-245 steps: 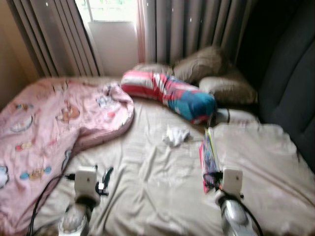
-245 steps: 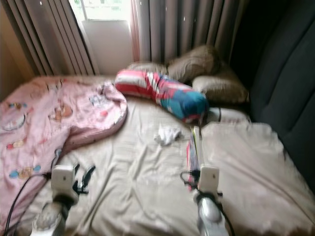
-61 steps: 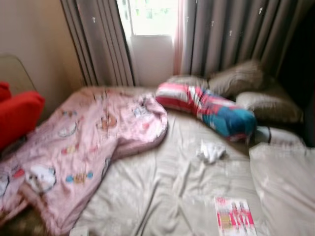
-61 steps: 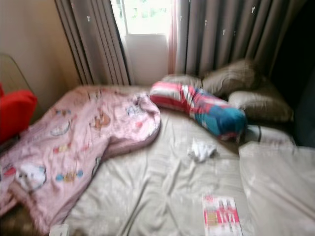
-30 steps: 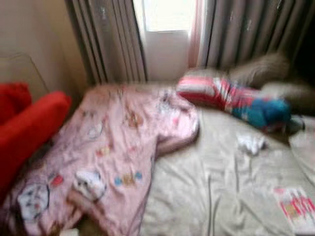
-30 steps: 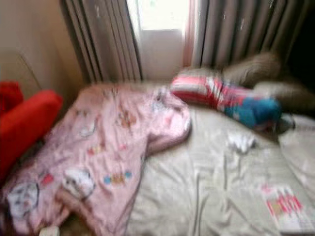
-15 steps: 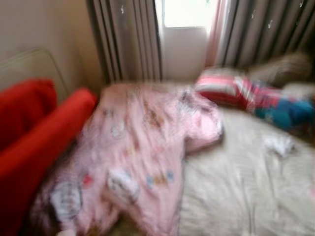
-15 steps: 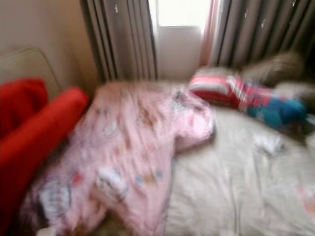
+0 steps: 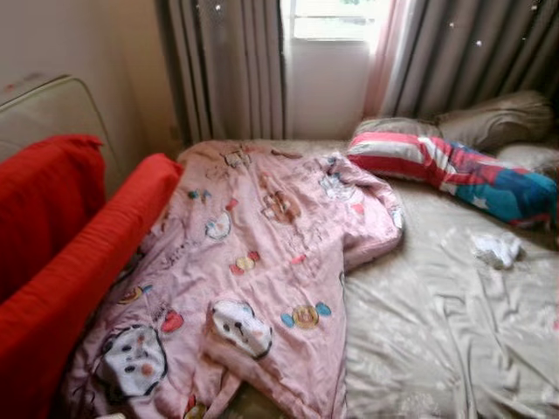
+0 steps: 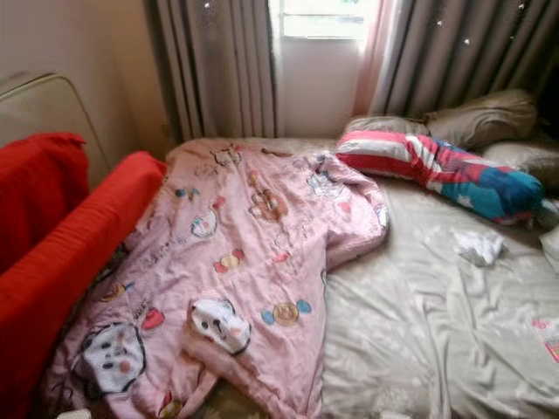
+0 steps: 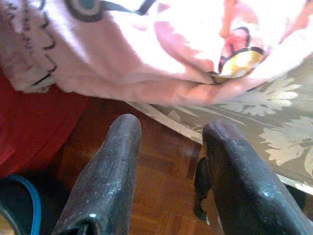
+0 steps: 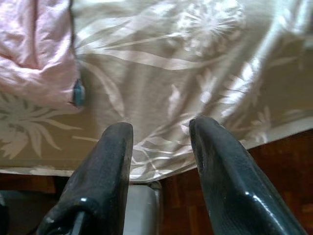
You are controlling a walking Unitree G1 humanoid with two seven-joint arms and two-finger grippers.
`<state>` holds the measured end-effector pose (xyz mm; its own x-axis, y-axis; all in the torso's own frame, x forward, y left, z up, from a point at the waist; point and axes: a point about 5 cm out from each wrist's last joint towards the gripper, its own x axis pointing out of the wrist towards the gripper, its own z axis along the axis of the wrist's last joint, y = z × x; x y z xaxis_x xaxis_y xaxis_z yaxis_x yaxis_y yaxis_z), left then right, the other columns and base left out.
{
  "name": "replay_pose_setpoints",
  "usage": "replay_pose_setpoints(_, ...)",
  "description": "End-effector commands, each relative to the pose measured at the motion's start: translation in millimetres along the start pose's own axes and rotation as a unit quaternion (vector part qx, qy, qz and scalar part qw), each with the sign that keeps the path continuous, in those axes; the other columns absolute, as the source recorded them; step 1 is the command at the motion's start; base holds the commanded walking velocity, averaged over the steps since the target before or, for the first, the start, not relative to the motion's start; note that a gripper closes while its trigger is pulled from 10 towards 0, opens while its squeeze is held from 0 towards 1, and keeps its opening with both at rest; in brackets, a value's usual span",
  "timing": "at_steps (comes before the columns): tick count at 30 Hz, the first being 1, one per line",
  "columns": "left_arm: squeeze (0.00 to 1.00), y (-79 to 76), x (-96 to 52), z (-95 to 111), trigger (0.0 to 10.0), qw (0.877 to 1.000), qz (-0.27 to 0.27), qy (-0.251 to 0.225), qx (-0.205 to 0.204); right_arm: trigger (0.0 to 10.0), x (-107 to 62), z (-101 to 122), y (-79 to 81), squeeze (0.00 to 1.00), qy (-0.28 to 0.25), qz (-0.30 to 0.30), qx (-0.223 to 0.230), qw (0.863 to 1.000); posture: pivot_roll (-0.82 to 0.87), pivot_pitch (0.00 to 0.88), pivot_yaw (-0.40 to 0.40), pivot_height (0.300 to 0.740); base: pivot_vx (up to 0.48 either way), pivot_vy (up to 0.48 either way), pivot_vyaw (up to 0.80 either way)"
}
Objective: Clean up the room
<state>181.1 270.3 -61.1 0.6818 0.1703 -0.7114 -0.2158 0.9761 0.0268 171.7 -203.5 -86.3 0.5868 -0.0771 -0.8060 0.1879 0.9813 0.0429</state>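
Observation:
A pink cartoon-print blanket [image 9: 262, 262] lies rumpled over the left half of the bed, its edge hanging over the near side. A small white crumpled cloth [image 9: 498, 250] sits on the beige sheet [image 9: 437, 332] at the right. A red, white and blue bolster [image 9: 454, 170] lies by the pillows. A corner of a pink magazine [image 10: 548, 336] shows at the right edge. My left gripper [image 11: 171, 137] is open, above the bed's near edge, just short of the blanket's hanging edge [image 11: 146, 73]. My right gripper [image 12: 161, 132] is open over the sheet's edge [image 12: 195, 98], holding nothing.
A red sofa or cushions [image 9: 61, 262] stands tight against the bed's left side. Grey curtains [image 9: 227, 70] and a window [image 9: 336, 17] are behind. Brown pillows [image 9: 498, 118] rest at the far right. Wooden floor [image 11: 161, 196] lies below the bed edge.
The camera has swung left: the bed and magazine slid right in view, and the red sofa came in at the left. The grippers dropped out of the eye views.

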Motion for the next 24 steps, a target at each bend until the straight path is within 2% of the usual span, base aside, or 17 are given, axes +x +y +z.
replay_pose_setpoints(1,0.0,1.4,-2.7,-9,10.0,1.0,0.001,0.016,-0.001,10.0,-0.6,-2,-2.4,0.0,0.003,-0.004,-0.003,1.0,0.03,0.037,0.023,0.74,0.0,0.0,0.0)
replay_pose_setpoints(8,0.0,-2.0,-2.5,-11,10.0,1.0,-0.002,0.018,0.0,10.0,-0.5,-1,-2.1,0.0,0.003,-0.005,-0.002,1.0,0.03,0.036,0.024,0.74,0.0,0.0,0.0)
replay_pose_setpoints(15,0.0,-9.6,-0.6,-10,10.0,1.0,-0.008,0.016,0.002,10.0,-0.5,-2,-1.9,0.0,0.003,-0.005,-0.002,1.0,0.04,0.036,0.024,0.74,-0.267,0.0,0.0)
replay_pose_setpoints(24,0.0,-6.4,-0.7,-8,10.0,1.0,-0.006,0.014,0.003,10.0,-0.4,-2,-1.5,0.0,0.003,-0.005,-0.003,1.0,0.04,0.036,0.024,0.74,-0.28,0.0,0.0)
